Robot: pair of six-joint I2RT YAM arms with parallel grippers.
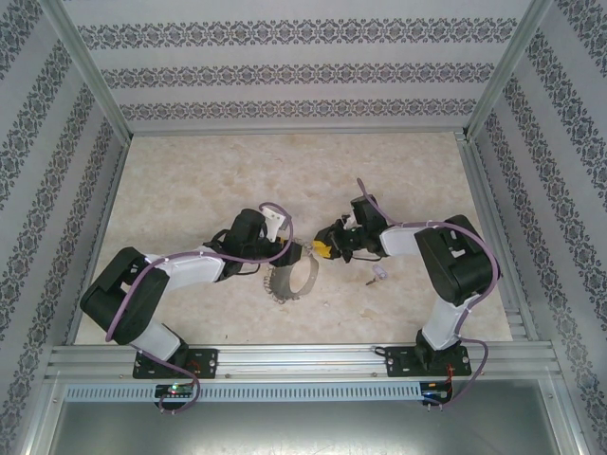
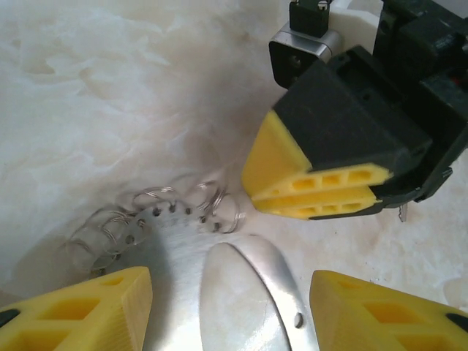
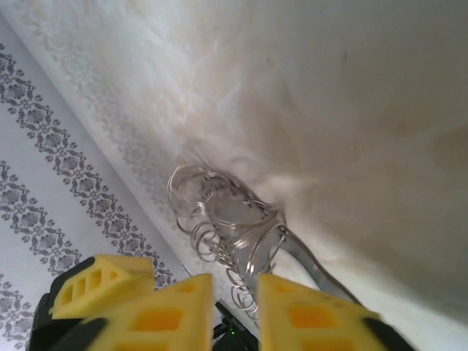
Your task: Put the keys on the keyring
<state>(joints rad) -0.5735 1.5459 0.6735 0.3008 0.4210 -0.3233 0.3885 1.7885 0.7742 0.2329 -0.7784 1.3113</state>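
Surface: pale beige marble-look tabletop [image 1: 190, 190], pretty much bare apart from the stuff below.

Keyring: big thin grey metal hoop, the keyring [image 1: 289, 277], sits near the middle of the table towards the near edge, right under the tip of the left arm. From the left wrist [image 2: 241, 292] it looks like a flat shiny band with a row of tiny holes along its rim.

Loops: loads of small silvery wire loops [image 2: 168, 208] are strung through those holes, bunched up like a chain. They also show from the right wrist [image 3: 219, 219].

Left gripper: the left gripper [image 1: 296, 252] has its yellow fingers [image 2: 102, 307] either side of the band, part open, not gripping the keyring.

Right gripper: the right gripper [image 1: 322, 249] is nose to nose with the left one, its tip just beside the looped rim [image 2: 256, 191]. Its jaws are close together with a narrow slit. Honestly can't tell if a loop is nipped in there.

Key: tiny key [image 1: 377, 274] with a pale lilac-white head, lying loose on the table beside the right arm, apart from the ring.

Walls: white walls [image 1: 285, 76] with grey ornamental stripes on three sides.
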